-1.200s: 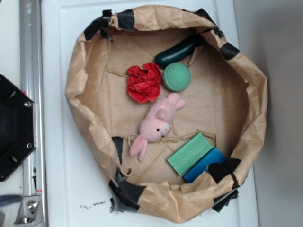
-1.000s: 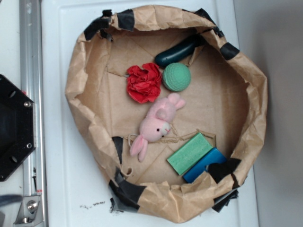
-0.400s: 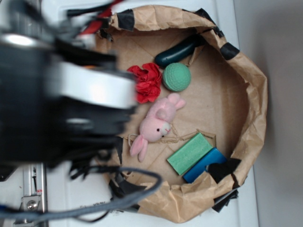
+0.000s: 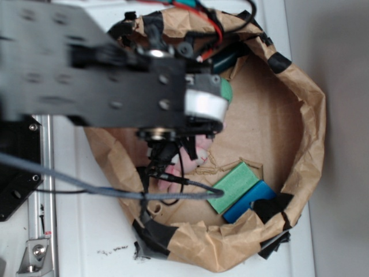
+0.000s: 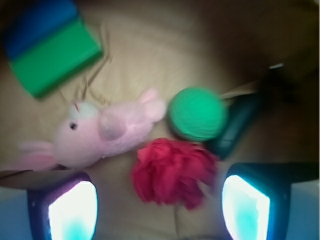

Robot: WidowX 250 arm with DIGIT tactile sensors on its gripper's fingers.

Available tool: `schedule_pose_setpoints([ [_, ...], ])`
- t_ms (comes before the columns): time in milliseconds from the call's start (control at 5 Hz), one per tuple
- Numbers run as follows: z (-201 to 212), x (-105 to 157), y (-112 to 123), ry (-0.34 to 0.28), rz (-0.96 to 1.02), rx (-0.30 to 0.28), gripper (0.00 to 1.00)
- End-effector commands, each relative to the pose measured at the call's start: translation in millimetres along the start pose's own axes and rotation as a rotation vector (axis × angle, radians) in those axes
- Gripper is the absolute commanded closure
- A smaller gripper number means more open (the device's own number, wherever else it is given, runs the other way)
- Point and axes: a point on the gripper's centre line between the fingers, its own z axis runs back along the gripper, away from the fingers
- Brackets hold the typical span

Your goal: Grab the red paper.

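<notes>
In the wrist view the red paper [image 5: 172, 170], a ruffled bright-red wad, lies on the brown paper floor. My gripper [image 5: 160, 207] is open above it. The wad sits just ahead of the two glowing fingertips [image 5: 72, 210], nearer the right one, and nothing is held. A pink plush bunny [image 5: 100, 132] lies to the wad's left and a green ball [image 5: 197, 114] just beyond it. In the exterior view my arm [image 4: 115, 75] hangs over the bag and hides the red paper.
A dark green cucumber-shaped object [image 5: 237, 125] lies behind the ball. A green block [image 4: 232, 187] and a blue block [image 4: 251, 199] rest near the crumpled brown bag's wall [image 4: 311, 127]. White table surrounds the bag; a metal rail [image 4: 40, 190] runs along the left.
My arm has swung in from the left over the bag. It now covers the red paper and most of the bunny and ball in the exterior view. The objects have not moved.
</notes>
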Motion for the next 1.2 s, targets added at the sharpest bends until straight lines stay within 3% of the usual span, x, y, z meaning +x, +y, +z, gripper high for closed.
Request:
schedule_pose_setpoints([
  [0,-14,-2,19,-0.088,0.198,0.003,0.0],
  [400,-14,-2,19,-0.088,0.198,0.003,0.0],
  [600,-44,-12,34,-0.043,0.21,0.044,0.0],
  [800,-49,-22,41,-0.012,0.226,0.105,0.71],
  [1000,-43,-19,41,-0.024,0.217,0.11,1.0],
])
